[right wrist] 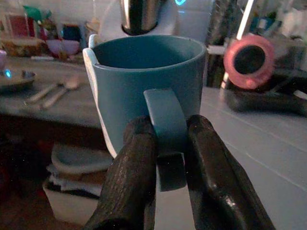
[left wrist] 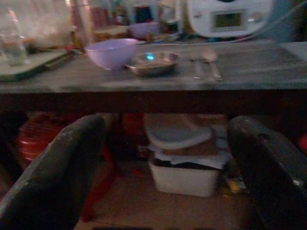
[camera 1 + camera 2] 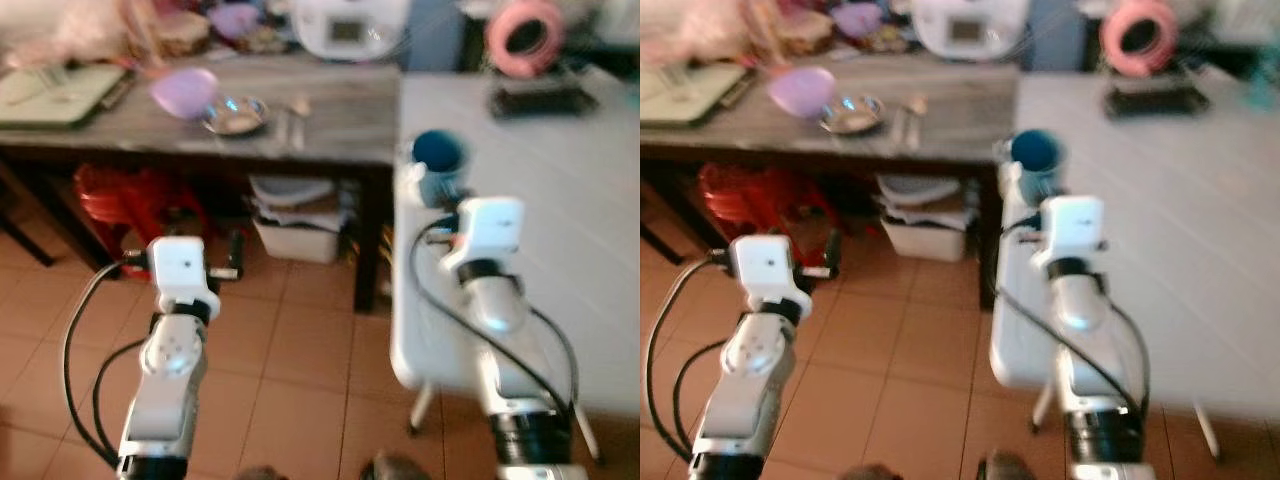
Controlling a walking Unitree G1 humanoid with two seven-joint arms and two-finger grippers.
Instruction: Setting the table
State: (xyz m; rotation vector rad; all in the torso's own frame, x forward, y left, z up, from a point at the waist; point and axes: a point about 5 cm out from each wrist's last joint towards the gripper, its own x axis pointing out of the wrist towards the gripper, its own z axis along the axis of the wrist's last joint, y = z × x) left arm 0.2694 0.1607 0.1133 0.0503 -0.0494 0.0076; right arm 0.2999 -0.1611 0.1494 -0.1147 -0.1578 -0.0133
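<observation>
Right gripper (image 1: pixel 170 158), jaws clamped on the handle of the rigid, breakable blue ceramic mug (image 1: pixel 144 81), holds it over the white worktop's (image 3: pixel 560 200) left edge; left gripper's (image 2: pixel 163 158) jaws gape apart

Blue mug (image 1: pixel 148 81): upright, mouth open, nothing visible inside, handle clamped between the right gripper (image 1: pixel 169 143)'s two black fingers; in the left eye view it sits right of centre in the upper half, over the left edge of the white table (image 3: pixel 560 200). Lilac bowl (image 3: pixel 185 92), upright, upper left on the grey wooden table (image 3: pixel 330 125), touching or just beside a shallow metal dish (image 3: pixel 236 115) to its right. Two spoons (image 2: pixel 206 64) lie flat side by side just right of the dish, bowls away from the camera; views blurred, finer detail unreadable.
</observation>
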